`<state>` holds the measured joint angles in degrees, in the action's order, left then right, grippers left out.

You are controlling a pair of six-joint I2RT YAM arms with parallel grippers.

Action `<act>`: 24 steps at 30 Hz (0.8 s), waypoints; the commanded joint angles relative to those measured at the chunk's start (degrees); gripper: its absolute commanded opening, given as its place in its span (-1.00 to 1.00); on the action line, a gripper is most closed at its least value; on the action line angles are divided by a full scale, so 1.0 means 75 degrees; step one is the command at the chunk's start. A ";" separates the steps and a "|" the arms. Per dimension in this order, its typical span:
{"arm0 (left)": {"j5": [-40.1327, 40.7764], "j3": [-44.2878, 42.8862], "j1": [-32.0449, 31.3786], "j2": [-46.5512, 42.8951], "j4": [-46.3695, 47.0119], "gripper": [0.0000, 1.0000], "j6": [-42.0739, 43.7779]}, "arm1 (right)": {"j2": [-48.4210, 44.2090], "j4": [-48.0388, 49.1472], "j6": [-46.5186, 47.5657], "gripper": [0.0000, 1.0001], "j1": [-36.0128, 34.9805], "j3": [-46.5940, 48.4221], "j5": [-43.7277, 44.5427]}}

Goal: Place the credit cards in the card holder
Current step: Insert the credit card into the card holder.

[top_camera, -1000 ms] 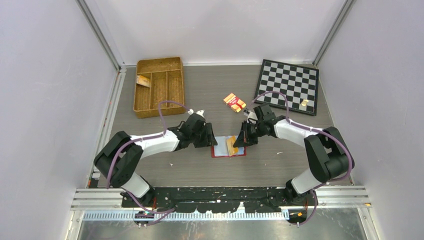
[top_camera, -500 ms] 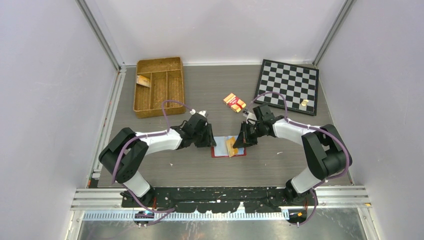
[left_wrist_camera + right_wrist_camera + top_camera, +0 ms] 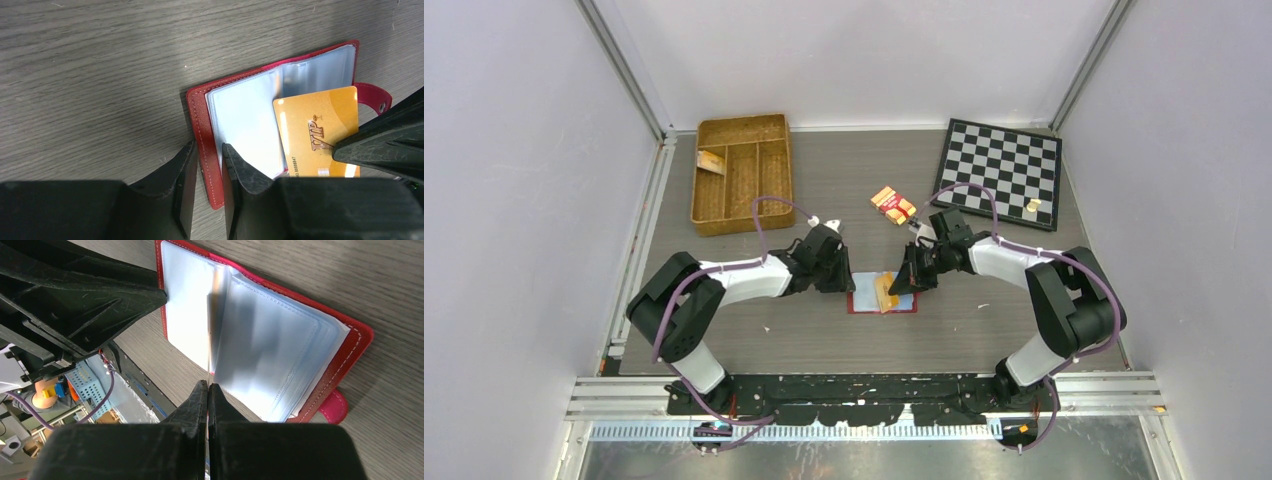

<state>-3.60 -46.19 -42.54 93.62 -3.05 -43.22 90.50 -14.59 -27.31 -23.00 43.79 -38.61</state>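
Observation:
The dark-red card holder point(image 3: 864, 304) lies open on the table between the arms, its clear bluish sleeves point(image 3: 250, 115) facing up. My left gripper point(image 3: 843, 279) stands at the left edge of its red cover point(image 3: 199, 120), jaws nearly closed. My right gripper point(image 3: 905, 284) is shut on a gold credit card point(image 3: 312, 125) marked VIP and holds it tilted, its front edge among the sleeves. In the right wrist view the card point(image 3: 211, 325) shows edge-on between the shut fingers point(image 3: 207, 387), over the sleeves point(image 3: 280, 345). The snap tab point(image 3: 334, 407) sticks out at the holder's right.
An orange-and-red banded pack point(image 3: 892, 203) lies behind the holder. A brown wicker divided tray point(image 3: 786, 170) stands at the back left with a small tan item point(image 3: 712, 160) inside. A chessboard point(image 3: 999, 165) lies at the back right with a small tan piece point(image 3: 1032, 205) on it.
The left arm's elbow has swung slightly right and its gripper come down a little. The right gripper with the card has stayed in place over the holder.

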 commanded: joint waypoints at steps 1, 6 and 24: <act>0.0382 -0.0099 -0.0021 0.0209 -0.0471 -0.48 0.0232 | 0.0058 0.0105 0.0062 -0.99 0.0024 0.0183 0.0116; 0.0429 -0.0099 -0.0012 0.0251 -0.0496 -0.54 0.0232 | -0.0159 -0.0025 -0.0003 -0.99 0.0027 0.0158 0.0323; 0.0421 -0.0087 -0.0014 0.0293 -0.0544 -0.61 0.0255 | -0.0385 -0.0147 -0.0144 -0.99 0.0021 0.0095 0.0616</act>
<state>-2.90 -46.76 -42.63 94.17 -3.73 -42.94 89.84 -15.51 -27.75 -23.00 43.79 -35.14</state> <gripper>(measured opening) 0.196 0.027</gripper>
